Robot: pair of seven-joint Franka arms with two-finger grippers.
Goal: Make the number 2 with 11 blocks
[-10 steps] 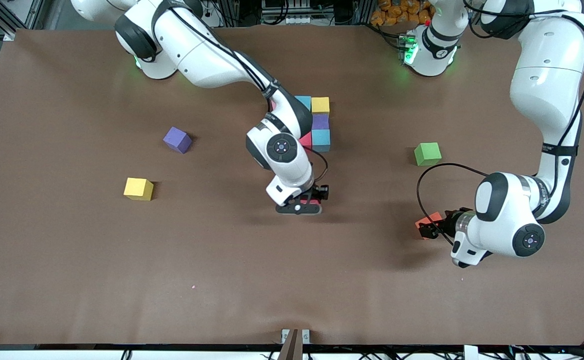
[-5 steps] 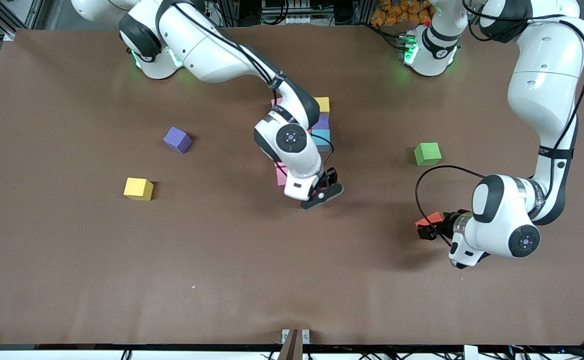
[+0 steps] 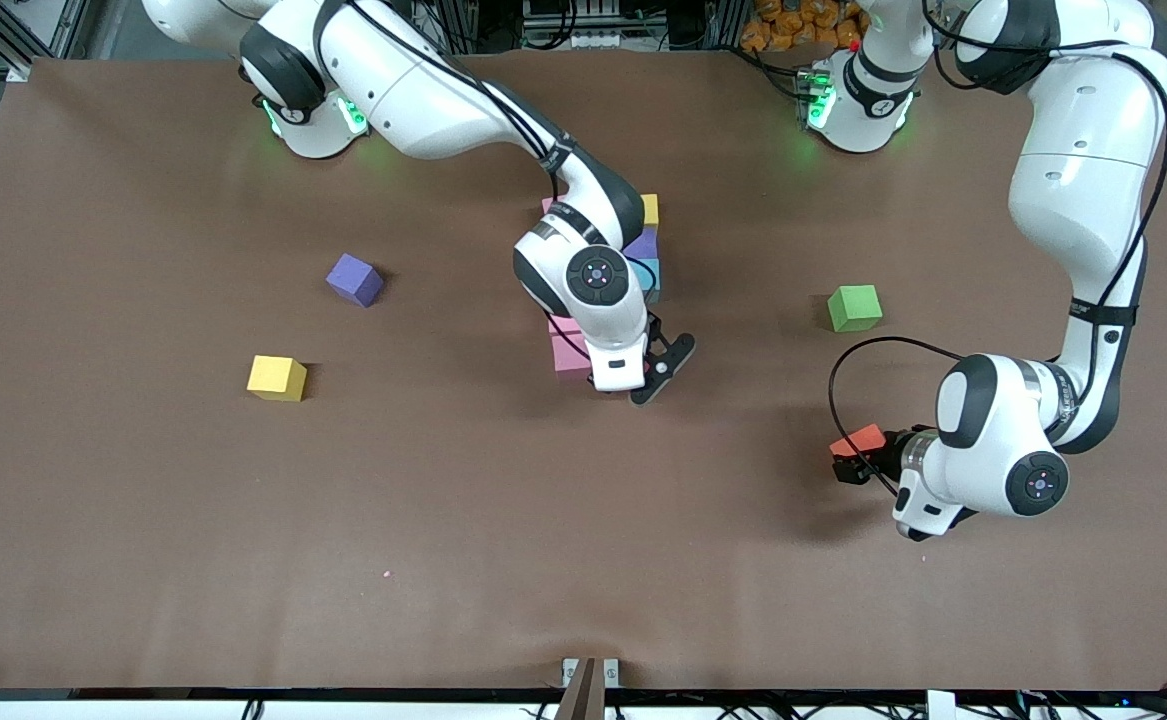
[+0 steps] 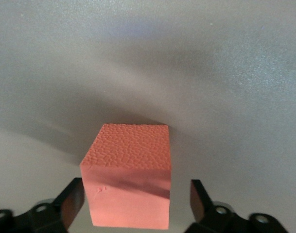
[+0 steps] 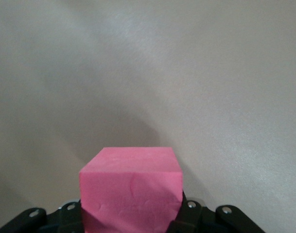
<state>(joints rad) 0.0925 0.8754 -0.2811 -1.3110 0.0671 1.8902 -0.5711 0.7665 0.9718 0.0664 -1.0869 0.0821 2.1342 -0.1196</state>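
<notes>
Front view: my right gripper (image 3: 648, 378) is clenched on a pink block (image 5: 130, 191) beside the half-built number 2 (image 3: 643, 262). Left wrist view: my left gripper (image 4: 133, 204) straddles the orange block (image 4: 128, 187), fingers (image 4: 72, 201) not touching. Closing off-centre could twist it away.

R gripper (image 3: 643, 385) swung its pink cube (image 5: 130, 191) toward the half-built 2; L gripper (image 3: 855, 462) narrowing.

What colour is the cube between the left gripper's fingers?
Orange cube, sitting between the left gripper's open fingers; clearest in the left wrist view.
</notes>
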